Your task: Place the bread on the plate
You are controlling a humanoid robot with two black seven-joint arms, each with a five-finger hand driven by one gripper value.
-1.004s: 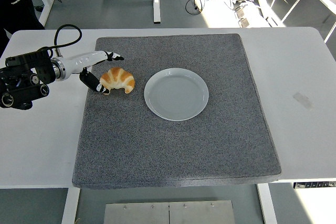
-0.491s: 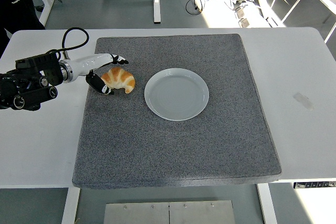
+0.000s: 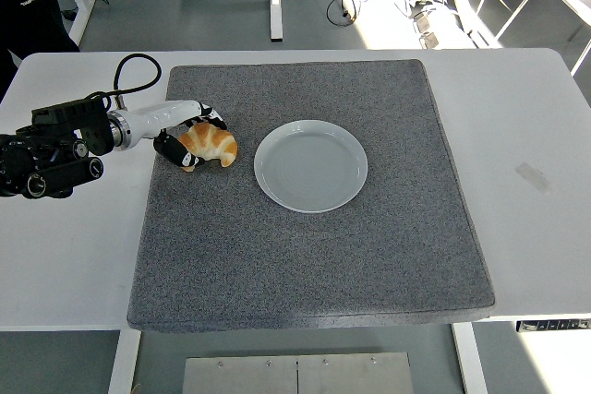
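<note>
So over the last second the left robot hand (image 3: 189, 136) has slid right and wrapped itself around the croissant (image 3: 210, 145); before, the fingers were spread with one pointing off over the top, now they're curled onto the far side with the thumb tucked in at the near-left end. Looks like it's gripping the bread, or very close to it, though the croissant hasn't budged and is still flat on the mat (image 3: 314, 256), toward its far-left part, just left of the plate (image 3: 310, 165). So my read is that the grasp is basically set and the lift is what's next, then a short hop right. The right robot hand isn't in the shot at all. Material-wise: the croissant is that golden, ridged crescent shape, probably flaky and easy to squash, so a gentle squeeze seems wise. The plate is round, pale and glossy with a shallow raised rim, empty. The mat is a speckled grey, kind of felt-like, sitting on a smooth white table (image 3: 526, 117), so the bread shouldn't slide much.
</note>
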